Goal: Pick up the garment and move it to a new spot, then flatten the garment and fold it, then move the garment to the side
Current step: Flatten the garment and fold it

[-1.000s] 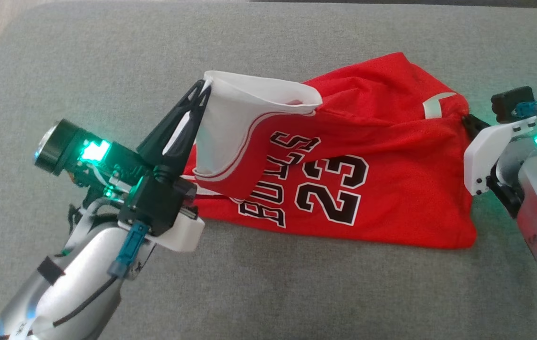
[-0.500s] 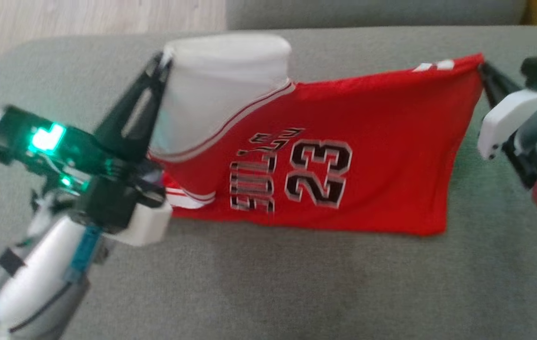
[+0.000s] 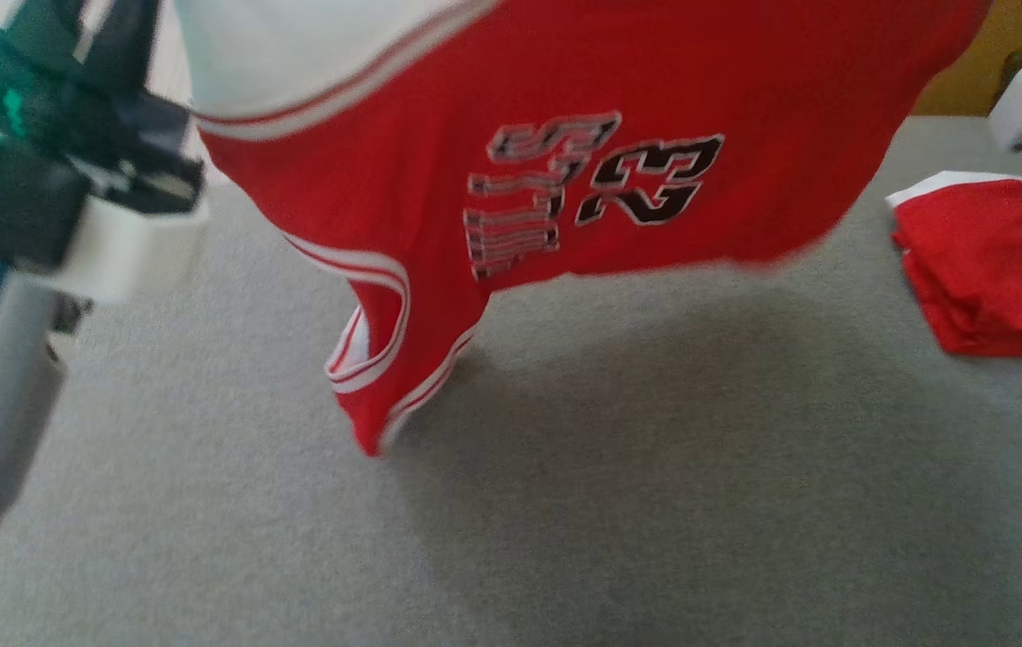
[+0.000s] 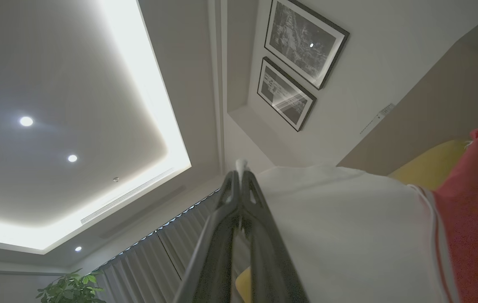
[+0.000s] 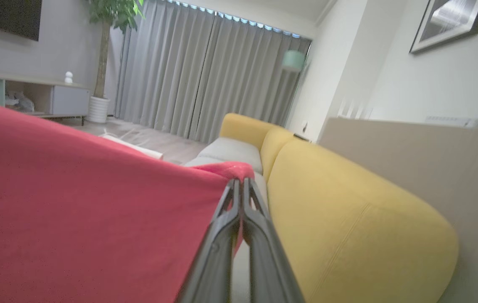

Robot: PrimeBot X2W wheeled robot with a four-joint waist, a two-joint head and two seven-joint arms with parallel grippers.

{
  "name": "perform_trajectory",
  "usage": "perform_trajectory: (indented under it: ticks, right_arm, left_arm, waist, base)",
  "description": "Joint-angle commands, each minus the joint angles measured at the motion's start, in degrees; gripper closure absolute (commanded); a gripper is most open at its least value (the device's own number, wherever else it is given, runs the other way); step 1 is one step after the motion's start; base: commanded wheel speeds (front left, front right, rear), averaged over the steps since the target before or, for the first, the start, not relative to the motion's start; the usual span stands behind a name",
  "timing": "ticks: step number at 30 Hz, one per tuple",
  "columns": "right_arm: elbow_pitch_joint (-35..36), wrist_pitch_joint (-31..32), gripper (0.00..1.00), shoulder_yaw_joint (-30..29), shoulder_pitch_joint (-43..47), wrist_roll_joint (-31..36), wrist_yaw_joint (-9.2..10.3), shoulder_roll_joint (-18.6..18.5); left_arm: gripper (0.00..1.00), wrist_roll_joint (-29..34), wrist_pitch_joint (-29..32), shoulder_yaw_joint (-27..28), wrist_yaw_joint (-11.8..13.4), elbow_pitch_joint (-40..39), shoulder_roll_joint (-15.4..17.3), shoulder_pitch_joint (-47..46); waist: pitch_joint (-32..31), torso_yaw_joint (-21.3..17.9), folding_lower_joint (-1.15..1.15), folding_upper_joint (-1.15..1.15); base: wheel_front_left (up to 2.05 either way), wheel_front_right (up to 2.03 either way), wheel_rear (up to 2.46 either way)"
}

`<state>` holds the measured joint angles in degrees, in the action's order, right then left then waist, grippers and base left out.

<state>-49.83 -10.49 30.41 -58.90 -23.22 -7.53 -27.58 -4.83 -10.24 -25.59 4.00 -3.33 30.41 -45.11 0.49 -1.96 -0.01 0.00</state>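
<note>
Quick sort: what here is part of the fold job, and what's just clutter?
In the job:
red jersey, held up by the left hand and right hand, both pinched shut on its edge
grey sofa seat beneath it

Just lying about:
folded red cloth at the seat's right
yellow sofa back
framed pictures
potted plant

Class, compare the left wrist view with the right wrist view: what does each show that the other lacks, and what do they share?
Left wrist view, not the right: the lit ceiling, and the white panel of the jersey pinched in the shut left gripper. Right wrist view, not the left: a low cabinet and wooden floor, with the right gripper shut on a red corner. Shared: the jersey's red cloth, grey curtains, a plant, a yellow sofa and framed pictures.
</note>
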Motion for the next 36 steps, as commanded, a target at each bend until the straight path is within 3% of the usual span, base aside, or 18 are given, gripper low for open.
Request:
perform_trajectory:
  ticks: [1,10,16,22,25,33,36]
  right_arm:
    - [3.89,0.72,1.00,-1.26,-1.96,0.75,0.04,-1.59]
    - [19.77,8.10,1.00,-10.25,-0.33,4.41,0.04,-5.53]
    - [24.58,14.13,1.00,-12.52,1.37,5.74,0.04,-4.33]
    - [22.46,17.75,1.00,-11.47,-0.33,6.22,0.04,-1.32]
    - [20.20,17.42,1.00,-10.73,-3.92,7.23,0.04,-0.22]
    - [13.17,9.03,1.00,-12.28,-15.88,14.22,0.04,2.69]
    - [10.85,5.29,1.00,-14.13,-18.30,18.58,0.04,3.18]
  left_arm:
    - [1.00,-0.89,-0.20,3.82,-0.33,-0.31,2.87,-4.98]
    - [1.00,-4.23,-0.64,5.15,-3.16,2.60,2.20,-12.82]
    - [1.00,-6.32,2.13,4.54,-5.02,8.81,0.39,-17.88]
    - [1.00,-6.11,2.13,1.74,-7.39,20.49,-2.15,-23.65]
    - [1.00,-3.09,1.28,0.52,-6.71,26.51,-2.36,-28.73]
    - [1.00,2.40,-4.16,-1.42,-4.62,36.82,-5.39,-44.39]
    - [1.00,1.96,-4.66,-1.55,-5.07,37.82,-6.93,-46.79]
  waist:
    - [-1.88,-1.83,0.01,0.00]
    - [-3.67,-3.86,0.01,0.00]
    - [-2.26,-4.11,0.01,0.00]
    - [3.68,-2.82,0.01,0.00]
    - [9.01,-1.91,0.01,0.00]
    - [18.75,-0.13,0.01,0.00]
    - [20.72,0.70,0.01,0.00]
  base:
    - [0.00,0.00,0.00]
    - [0.00,0.00,0.00]
    - [0.00,0.00,0.00]
    - [0.00,0.00,0.00]
    - [0.00,0.00,0.00]
    - [0.00,0.00,0.00]
    - [0.00,0.00,0.00]
